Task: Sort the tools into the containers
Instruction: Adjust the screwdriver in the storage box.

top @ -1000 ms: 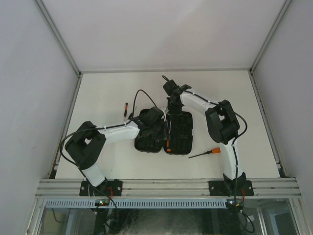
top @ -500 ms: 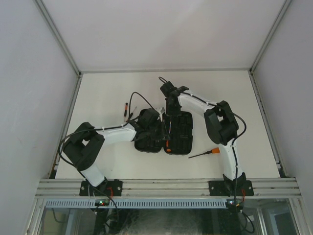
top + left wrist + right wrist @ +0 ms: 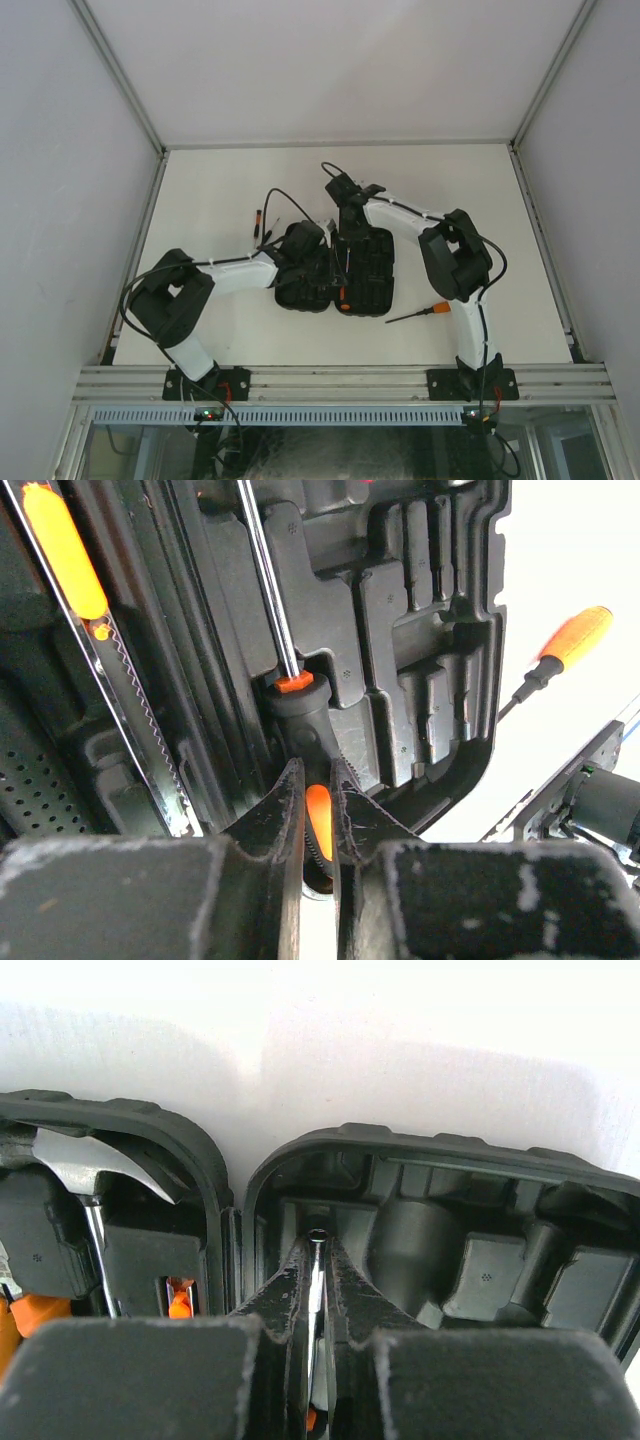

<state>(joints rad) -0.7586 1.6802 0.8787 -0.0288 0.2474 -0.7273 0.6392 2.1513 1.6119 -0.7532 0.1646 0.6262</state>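
Note:
The black tool case (image 3: 365, 272) lies open in the middle of the table. My left gripper (image 3: 318, 780) is shut on the orange-and-black handle (image 3: 300, 705) of a screwdriver. Its steel shaft (image 3: 265, 580) runs along a moulded slot in the case (image 3: 400, 630). At the far end, my right gripper (image 3: 317, 1250) is shut on the same shaft, whose tip (image 3: 318, 1235) pokes out by the case wall (image 3: 440, 1155). The hammer's steel head (image 3: 95, 1165) sits in the other half. In the top view the left gripper (image 3: 328, 262) and the right gripper (image 3: 345, 228) meet over the case.
An orange-handled screwdriver (image 3: 425, 312) lies on the table right of the case, also in the left wrist view (image 3: 570, 645). A small dark screwdriver (image 3: 258, 222) lies left of the case. An orange-handled tool with a toothed strip (image 3: 62, 550) sits in the case.
Both grippers have stayed in about the same place over the case, still holding the screwdriver between them.

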